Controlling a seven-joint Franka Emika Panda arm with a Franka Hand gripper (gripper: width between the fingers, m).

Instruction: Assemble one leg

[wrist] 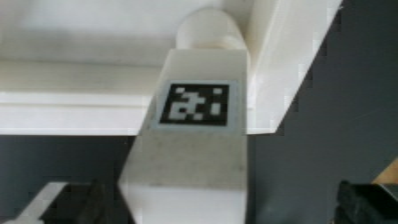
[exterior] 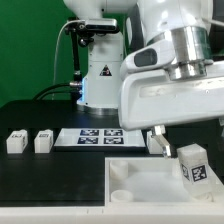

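Observation:
One white leg (exterior: 192,165) with a black-and-white tag stands a little tilted at the right end of the large white tray-like piece (exterior: 135,170), its far end at a corner socket. In the wrist view this leg (wrist: 192,140) lies lengthwise between my fingers, its tip at the tray's corner (wrist: 267,60). My gripper (exterior: 177,143) is right above it. In the wrist view the gripper (wrist: 222,208) looks open. One dark finger (wrist: 80,205) is close to the leg. The other finger (wrist: 377,200) stands apart from it, with dark table showing between.
Two more legs (exterior: 15,142) (exterior: 42,142) stand at the exterior view's left on the black table. The marker board (exterior: 98,136) lies in the middle behind the tray. Another small white piece (exterior: 156,143) sits beside its right end. The robot base (exterior: 100,80) is behind.

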